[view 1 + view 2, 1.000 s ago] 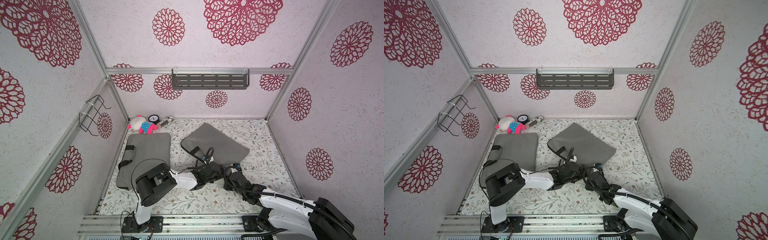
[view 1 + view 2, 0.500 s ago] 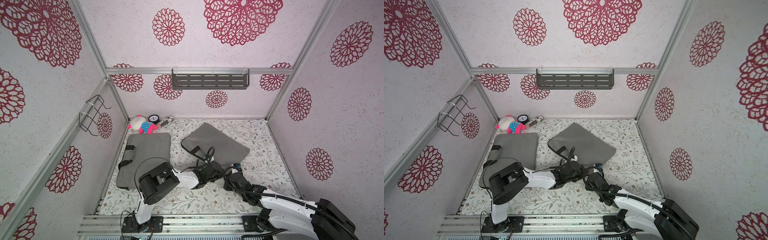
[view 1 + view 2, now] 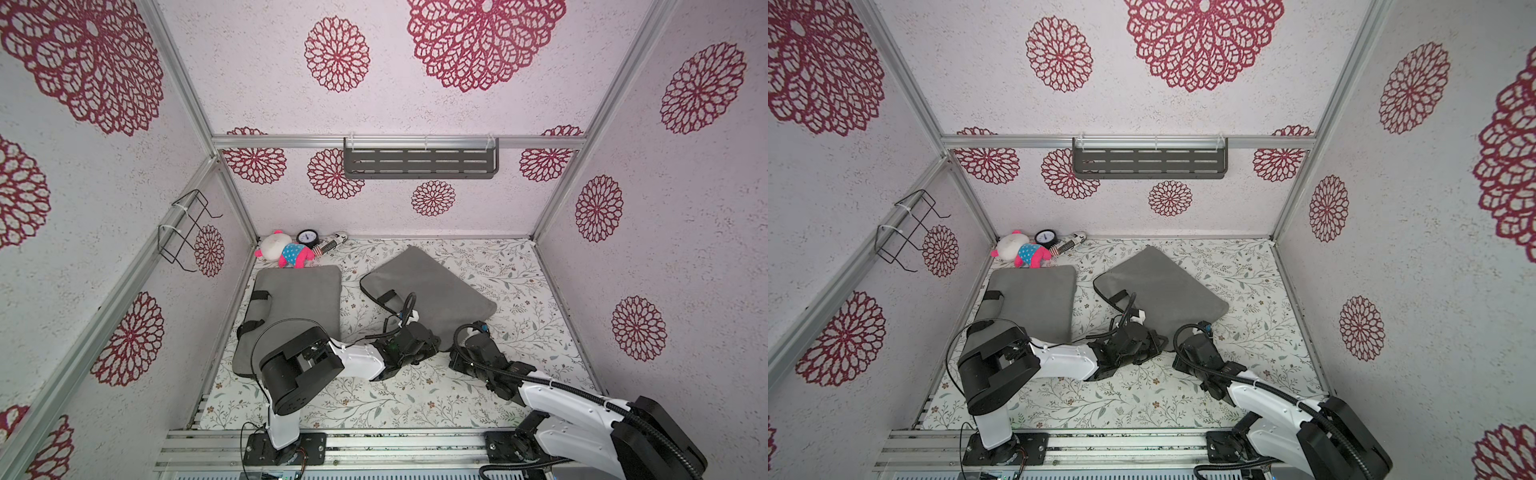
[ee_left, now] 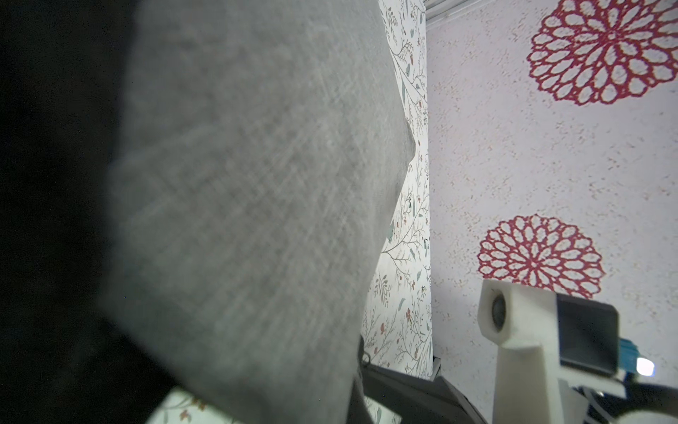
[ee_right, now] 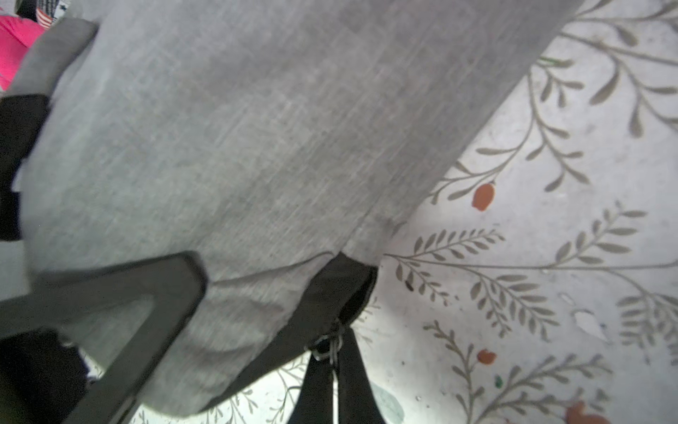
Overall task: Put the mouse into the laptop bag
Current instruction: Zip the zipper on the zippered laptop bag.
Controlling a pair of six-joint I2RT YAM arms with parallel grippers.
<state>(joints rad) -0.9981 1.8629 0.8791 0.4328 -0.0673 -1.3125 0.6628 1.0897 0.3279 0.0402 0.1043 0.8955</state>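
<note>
Mouse not showing in any view; cannot tell if it is sitting inside. Grey laptop bag [image 3: 432,291] is lying flat, skewed, on the bench [image 3: 415,399], contents hidden. The right pincer [image 5: 333,363] is pinching the metal zipper pull [image 5: 329,347] at the bag's near corner; the left pincer [image 3: 432,340], pressed together, is gripping the cloth edge beside it. A second grey bag [image 3: 299,299] is lying alongside; plush toy [image 3: 286,251] and dial [image 3: 308,237] beyond, dial face too small for reading.

Tabletop [image 3: 519,270], laptop bag [image 3: 436,286], second bag [image 3: 303,295], maybe clock [image 3: 308,237]
</note>
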